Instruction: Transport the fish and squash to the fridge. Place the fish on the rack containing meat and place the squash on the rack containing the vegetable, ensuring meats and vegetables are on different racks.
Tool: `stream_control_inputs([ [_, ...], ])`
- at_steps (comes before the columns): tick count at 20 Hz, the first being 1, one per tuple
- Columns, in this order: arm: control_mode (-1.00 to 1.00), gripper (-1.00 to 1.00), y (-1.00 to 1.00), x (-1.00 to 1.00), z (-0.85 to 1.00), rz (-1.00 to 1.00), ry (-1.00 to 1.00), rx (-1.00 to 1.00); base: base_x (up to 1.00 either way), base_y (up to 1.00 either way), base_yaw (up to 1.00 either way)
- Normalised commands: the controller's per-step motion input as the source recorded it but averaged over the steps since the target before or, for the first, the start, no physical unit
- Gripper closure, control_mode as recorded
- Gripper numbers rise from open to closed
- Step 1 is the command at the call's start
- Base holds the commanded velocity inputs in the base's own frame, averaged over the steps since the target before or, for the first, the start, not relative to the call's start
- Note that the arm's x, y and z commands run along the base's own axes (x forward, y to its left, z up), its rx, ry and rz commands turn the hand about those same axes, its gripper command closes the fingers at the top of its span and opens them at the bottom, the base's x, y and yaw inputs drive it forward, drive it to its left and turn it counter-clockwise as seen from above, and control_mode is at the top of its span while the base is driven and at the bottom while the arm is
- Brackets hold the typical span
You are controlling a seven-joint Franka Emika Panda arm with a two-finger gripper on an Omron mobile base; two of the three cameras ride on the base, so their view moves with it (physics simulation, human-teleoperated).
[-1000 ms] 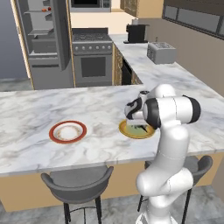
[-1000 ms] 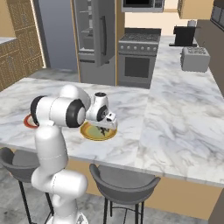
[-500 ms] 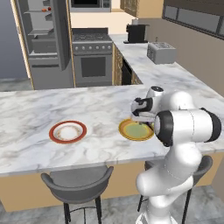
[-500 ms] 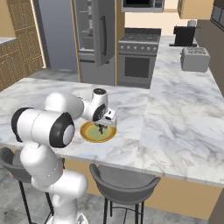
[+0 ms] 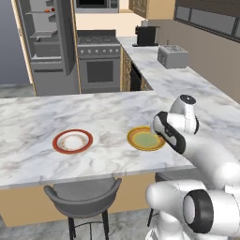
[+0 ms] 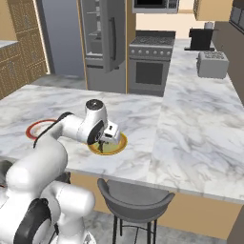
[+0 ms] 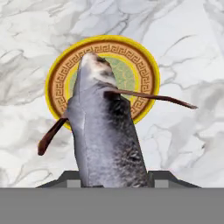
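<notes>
A grey fish [image 7: 105, 131] with thin brown fins stands up between my gripper's jaws, which are shut on its tail end. It hangs just above a yellow plate with a green centre [image 7: 140, 65], [image 5: 146, 139] on the marble island. In the right base view my gripper [image 6: 106, 141] sits over that plate's left part with the fish [image 6: 101, 147] dark beneath it. The grey fridge [image 5: 51, 70], [image 6: 97, 71] stands open across the room, and small red items [image 5: 47, 9] lie on its upper racks, too small to tell apart. The squash is out of view.
A red-rimmed plate [image 5: 72, 140] lies left of the yellow one on the island [image 5: 28, 117]. A grey stool [image 5: 83, 199] stands at the island's near edge. Beside the fridge is a steel oven range [image 5: 99, 65]. A toaster [image 5: 172, 56] sits on the right counter.
The fish lay on the yellow plate with my gripper down on it; it now hangs lifted clear of the plate. My arm's elbow has swung round toward the island's near edge.
</notes>
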Motion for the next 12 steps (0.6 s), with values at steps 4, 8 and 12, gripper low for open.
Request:
stream_control_inputs([
  [4, -1.00, 1.00, 0.00, -1.00, 1.00, 0.04, 0.01, 0.00, 0.00, 0.00, 0.00],
  [8, -1.00, 1.00, 0.00, -0.99, 0.96, 0.03, 0.00, 0.00, 0.00, 0.00, 0.00],
  [12, -1.00, 1.00, 0.00, -1.00, 0.79, 0.07, -0.06, 0.00, 0.00, 0.00, 0.00],
])
